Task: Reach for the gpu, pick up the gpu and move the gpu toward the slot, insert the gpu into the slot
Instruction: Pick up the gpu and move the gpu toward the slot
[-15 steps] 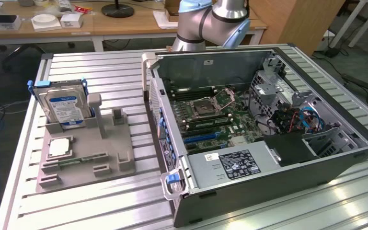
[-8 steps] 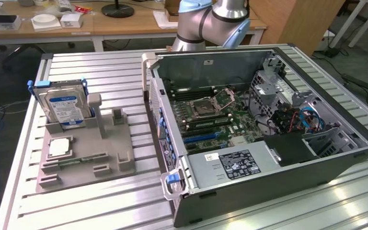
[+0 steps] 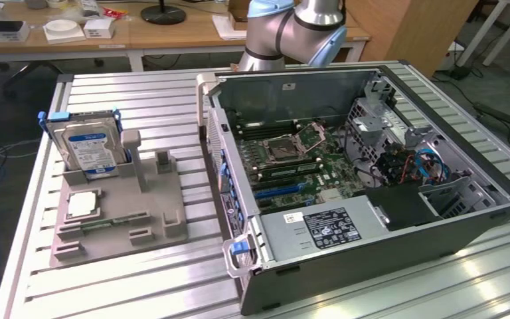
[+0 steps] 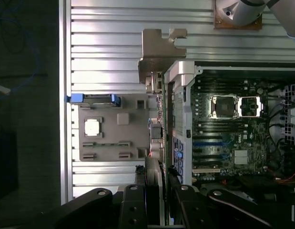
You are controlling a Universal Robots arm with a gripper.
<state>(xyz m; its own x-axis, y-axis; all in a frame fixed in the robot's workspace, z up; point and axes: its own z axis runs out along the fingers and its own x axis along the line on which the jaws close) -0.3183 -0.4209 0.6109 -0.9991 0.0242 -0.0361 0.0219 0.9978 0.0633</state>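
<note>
Edgewise, the gpu (image 4: 155, 191) sits clamped between the fingers (image 4: 134, 206).

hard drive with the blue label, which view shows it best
The exterior view: the hard drive stands upright in the gray holder, label facing the camera. The wrist view shows it edge-on, a thin strip.

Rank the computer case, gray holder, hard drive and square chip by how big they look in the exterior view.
Largest to smallest:
1. computer case
2. gray holder
3. hard drive
4. chip
No two look close in size.
</note>
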